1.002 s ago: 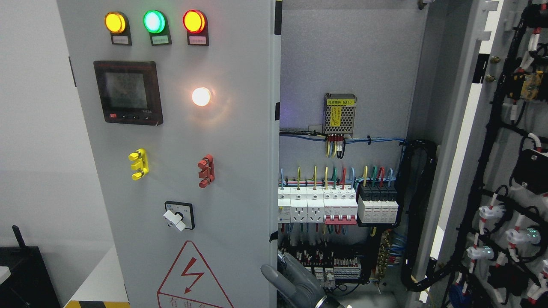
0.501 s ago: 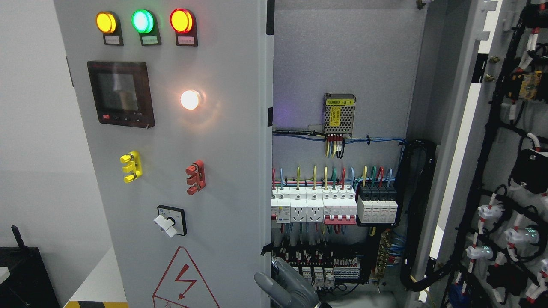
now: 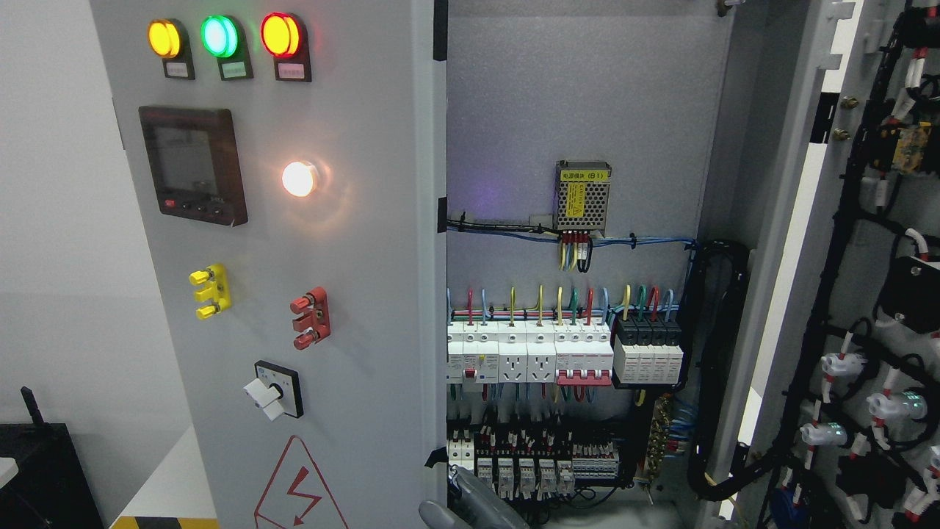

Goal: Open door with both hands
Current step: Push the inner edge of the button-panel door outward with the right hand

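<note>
Open cabinet [image 3: 587,110], grey inside – small perforated power supply [image 3: 583,197] high on the back panel, yellow label with "(B1)" legible, the rest too small to read; below it a row of white breakers and sockets [image 3: 529,356] fed by coloured wires, black modules [image 3: 648,349] beside, dense terminals [image 3: 536,459] lower down. Left door [image 3: 330,294] swung partway out, carrying amber, green and red lamps [image 3: 220,37], a dark meter [image 3: 192,165], a glowing white lamp [image 3: 299,178], a rotary switch [image 3: 272,389] and a red lightning triangle [image 3: 297,492]. Right door [image 3: 866,294] wide open, wiring exposed. Grey hand [image 3: 470,507] at the bottom edge by the left door's edge – side and grip impossible to tell
</note>
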You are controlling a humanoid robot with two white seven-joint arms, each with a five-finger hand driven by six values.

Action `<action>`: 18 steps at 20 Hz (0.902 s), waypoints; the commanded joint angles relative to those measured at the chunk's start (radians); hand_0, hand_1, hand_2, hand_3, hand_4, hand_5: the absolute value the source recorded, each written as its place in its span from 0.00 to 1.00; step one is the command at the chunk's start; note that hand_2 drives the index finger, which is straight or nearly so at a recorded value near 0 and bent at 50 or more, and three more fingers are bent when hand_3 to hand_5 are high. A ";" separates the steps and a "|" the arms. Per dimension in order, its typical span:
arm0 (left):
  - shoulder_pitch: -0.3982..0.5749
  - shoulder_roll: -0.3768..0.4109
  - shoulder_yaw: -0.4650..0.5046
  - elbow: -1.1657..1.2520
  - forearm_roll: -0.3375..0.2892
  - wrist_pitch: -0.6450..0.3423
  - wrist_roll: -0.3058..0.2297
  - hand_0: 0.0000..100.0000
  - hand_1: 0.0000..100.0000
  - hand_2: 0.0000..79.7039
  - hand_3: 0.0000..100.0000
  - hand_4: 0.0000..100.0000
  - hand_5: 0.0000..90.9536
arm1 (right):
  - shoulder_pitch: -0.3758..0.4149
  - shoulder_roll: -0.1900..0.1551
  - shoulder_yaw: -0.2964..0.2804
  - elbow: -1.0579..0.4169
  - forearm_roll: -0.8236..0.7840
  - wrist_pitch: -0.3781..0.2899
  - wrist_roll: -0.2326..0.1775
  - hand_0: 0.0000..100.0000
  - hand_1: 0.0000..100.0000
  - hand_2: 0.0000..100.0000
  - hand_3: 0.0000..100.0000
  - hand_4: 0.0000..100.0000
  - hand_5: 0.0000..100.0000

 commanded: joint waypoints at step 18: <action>0.001 -0.034 0.000 0.009 0.000 0.000 0.000 0.12 0.39 0.00 0.00 0.00 0.00 | 0.010 0.003 0.154 -0.083 -0.013 0.002 0.038 0.12 0.39 0.00 0.00 0.00 0.00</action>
